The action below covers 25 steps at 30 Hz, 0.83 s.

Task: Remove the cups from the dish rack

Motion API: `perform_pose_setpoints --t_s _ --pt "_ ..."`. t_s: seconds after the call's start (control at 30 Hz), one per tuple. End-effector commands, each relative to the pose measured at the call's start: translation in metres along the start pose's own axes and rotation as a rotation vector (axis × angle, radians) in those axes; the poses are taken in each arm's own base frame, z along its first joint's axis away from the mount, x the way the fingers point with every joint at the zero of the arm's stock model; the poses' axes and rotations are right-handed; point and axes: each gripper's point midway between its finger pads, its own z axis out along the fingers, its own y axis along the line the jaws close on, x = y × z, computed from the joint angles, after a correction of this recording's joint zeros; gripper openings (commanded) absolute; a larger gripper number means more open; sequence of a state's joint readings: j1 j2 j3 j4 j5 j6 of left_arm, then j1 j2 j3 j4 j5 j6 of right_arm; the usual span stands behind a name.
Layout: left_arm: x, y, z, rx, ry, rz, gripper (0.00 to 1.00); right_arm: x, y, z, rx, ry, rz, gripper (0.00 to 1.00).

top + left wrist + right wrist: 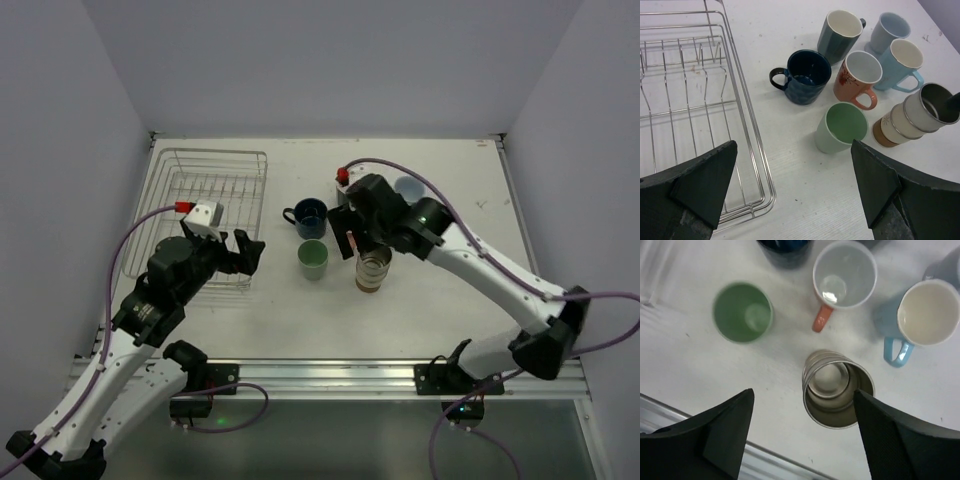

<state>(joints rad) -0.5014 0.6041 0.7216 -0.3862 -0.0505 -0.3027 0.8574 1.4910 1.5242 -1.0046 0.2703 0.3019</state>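
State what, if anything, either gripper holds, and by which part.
Nothing: the left gripper and right gripper both stand open, the right over the beige-and-brown steel-lined tumbler.

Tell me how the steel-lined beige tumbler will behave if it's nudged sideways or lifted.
The tumbler looks tall for its width, so a high push would probably tip it. Its shiny metal lining suggests rigid, perhaps slippery walls. It appears empty, so likely light.
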Motion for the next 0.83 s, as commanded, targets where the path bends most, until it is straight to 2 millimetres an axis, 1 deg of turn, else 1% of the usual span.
perform_pose_setpoints --t_s 0.0,0.03,0.07,0.1,0.13,0.17,0.2,0.23,0.27,0.3,0.33,0.37,0.4,0.43,0.47,0.5,0.53,0.6,0.63,0.7,0.73,0.8 --pt "-0.007 0.006 -0.004 -0.029 -0.028 0.011 1.00 -0.064 -0.010 -0.083 -0.103 -0.475 0.119 0.85" --pt "-0.010 0.005 -0.005 -0.027 -0.043 0.009 1.00 -0.047 -0.010 -0.073 -0.118 -0.498 0.122 0.98" --pt "-0.013 0.006 -0.008 -0.029 -0.060 0.007 1.00 -0.068 -0.018 -0.125 -0.200 -0.737 0.195 0.99" --pt "-0.015 0.007 -0.010 -0.035 -0.074 0.008 1.00 -0.066 -0.024 -0.141 -0.223 -0.825 0.225 0.99" --pt "-0.018 0.008 -0.011 -0.042 -0.088 0.004 1.00 -0.047 -0.027 -0.127 -0.221 -0.842 0.232 0.99" --pt "-0.022 0.009 -0.015 -0.046 -0.113 -0.003 1.00 -0.050 -0.048 -0.176 -0.247 -1.041 0.311 0.99" --pt "-0.026 0.010 -0.017 -0.053 -0.131 -0.008 1.00 -0.043 -0.056 -0.186 -0.249 -1.103 0.342 0.99" --pt "-0.031 0.010 -0.019 -0.050 -0.154 -0.010 1.00 -0.030 -0.060 -0.176 -0.242 -1.121 0.350 0.99" --pt "-0.036 0.009 -0.022 -0.046 -0.178 -0.014 1.00 -0.025 -0.071 -0.186 -0.228 -1.180 0.390 0.99" --pt "-0.043 0.009 -0.024 -0.053 -0.202 -0.025 1.00 -0.013 -0.085 -0.206 -0.232 -1.254 0.435 0.99" --pt "-0.052 0.008 -0.028 -0.050 -0.227 -0.028 1.00 -0.005 -0.091 -0.199 -0.211 -1.257 0.463 0.99" --pt "-0.060 0.007 -0.032 -0.050 -0.249 -0.030 1.00 0.001 -0.098 -0.199 -0.192 -1.267 0.495 0.99" --pt "-0.066 0.007 -0.034 -0.056 -0.262 -0.034 1.00 0.010 -0.111 -0.206 -0.165 -1.300 0.548 0.99" --pt "-0.075 0.006 -0.037 -0.058 -0.281 -0.035 1.00 0.015 -0.114 -0.198 -0.150 -1.293 0.562 0.99" --pt "-0.091 0.003 -0.043 -0.057 -0.313 -0.040 1.00 0.019 -0.117 -0.197 -0.139 -1.296 0.581 0.99" --pt "-0.098 0.003 -0.046 -0.059 -0.323 -0.039 1.00 0.024 -0.123 -0.194 -0.121 -1.303 0.612 0.99" --pt "-0.115 -0.001 -0.055 -0.051 -0.359 -0.041 1.00 0.026 -0.124 -0.192 -0.120 -1.303 0.627 0.99" --pt "-0.129 -0.002 -0.060 -0.060 -0.385 -0.045 1.00 0.029 -0.125 -0.189 -0.121 -1.299 0.636 0.99" --pt "-0.139 -0.004 -0.066 -0.054 -0.409 -0.048 1.00 0.029 -0.124 -0.189 -0.129 -1.300 0.641 0.99" --pt "-0.145 -0.005 -0.067 -0.050 -0.431 -0.055 1.00 0.027 -0.122 -0.190 -0.140 -1.298 0.637 0.99" --pt "-0.145 -0.005 -0.066 -0.051 -0.430 -0.055 1.00 0.025 -0.118 -0.186 -0.144 -1.282 0.627 0.99" --pt "-0.146 -0.008 -0.062 -0.038 -0.435 -0.063 1.00 0.022 -0.115 -0.188 -0.159 -1.275 0.611 0.99"
